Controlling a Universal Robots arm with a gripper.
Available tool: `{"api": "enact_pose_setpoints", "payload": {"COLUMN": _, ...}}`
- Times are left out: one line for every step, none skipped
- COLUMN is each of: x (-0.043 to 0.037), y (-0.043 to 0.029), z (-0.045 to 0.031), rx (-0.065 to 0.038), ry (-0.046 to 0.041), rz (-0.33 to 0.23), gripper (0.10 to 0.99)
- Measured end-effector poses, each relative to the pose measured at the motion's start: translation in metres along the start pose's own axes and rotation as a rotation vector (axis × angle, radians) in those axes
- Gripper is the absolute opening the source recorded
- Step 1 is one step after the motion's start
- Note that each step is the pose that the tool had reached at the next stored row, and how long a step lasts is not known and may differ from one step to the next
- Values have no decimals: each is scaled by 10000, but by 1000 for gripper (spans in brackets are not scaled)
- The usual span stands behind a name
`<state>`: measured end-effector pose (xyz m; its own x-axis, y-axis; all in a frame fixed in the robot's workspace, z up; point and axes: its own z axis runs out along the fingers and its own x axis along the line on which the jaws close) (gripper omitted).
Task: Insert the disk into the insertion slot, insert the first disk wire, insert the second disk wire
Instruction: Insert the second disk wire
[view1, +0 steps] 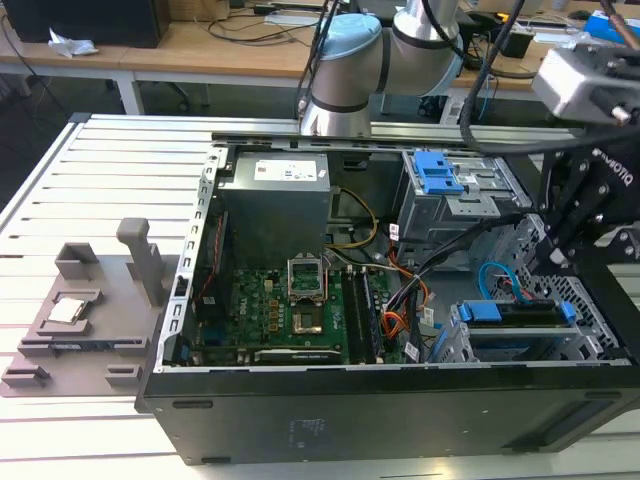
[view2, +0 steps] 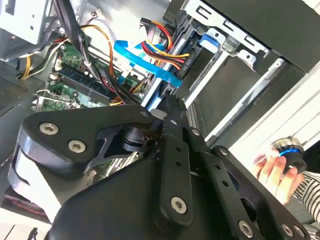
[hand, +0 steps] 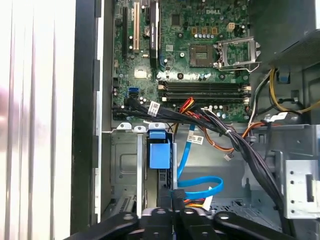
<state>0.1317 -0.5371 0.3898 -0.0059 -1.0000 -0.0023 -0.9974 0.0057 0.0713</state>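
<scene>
Evenly bright overhead light; glare on the ribbed white metal table; near black linkage soft, unfocused.

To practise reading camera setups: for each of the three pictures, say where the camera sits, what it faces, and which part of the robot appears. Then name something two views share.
Exterior view: off the arm, above the open computer case, looking down into it; the arm's joints and gripper appear.
First wrist view: on the arm, looking down at the motherboard and the disk; the gripper appears.
Second wrist view: on the arm, looking obliquely along the gripper; a person's hand appears.
Shared: the second disk wire in both wrist views.
</scene>
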Motion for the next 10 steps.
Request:
{"api": "enact_pose_setpoints", "payload": {"x": -6, "y": 5, "z": -71, "rx": 0, "ry": 1, "rz": 0, "gripper": 106}}
{"api": "enact_pose_setpoints", "payload": {"x": -7, "y": 7, "z": -94, "rx": 0, "ry": 1, "rz": 0, "gripper": 106}}
{"api": "enact_pose_setpoints", "payload": {"x": -7, "y": 8, "z": -107, "rx": -1, "ry": 1, "rz": 0, "gripper": 106}}
{"api": "enact_pose_setpoints", "payload": {"x": -7, "y": 8, "z": -108, "rx": 0, "ry": -4, "rz": 0, "gripper": 106}}
{"api": "enact_pose_setpoints", "payload": {"x": -7, "y": 8, "z": -109, "rx": 0, "ry": -2, "rz": 0, "gripper": 106}}
{"api": "enact_pose_setpoints", "payload": {"x": -7, "y": 8, "z": -111, "rx": 0, "ry": 0, "rz": 0, "gripper": 106}}
{"api": "enact_pose_setpoints", "payload": {"x": -7, "y": 8, "z": -112, "rx": 0, "ry": -1, "rz": 0, "gripper": 106}}
{"api": "enact_pose_setpoints", "payload": {"x": -7, "y": 8, "z": -114, "rx": 0, "ry": 0, "rz": 0, "gripper": 106}}
{"api": "enact_pose_setpoints", "payload": {"x": -7, "y": 8, "z": -115, "rx": 0, "ry": 0, "rz": 0, "gripper": 106}}
{"api": "enact_pose_setpoints", "payload": {"x": -7, "y": 8, "z": -117, "rx": 0, "ry": 0, "rz": 0, "gripper": 106}}
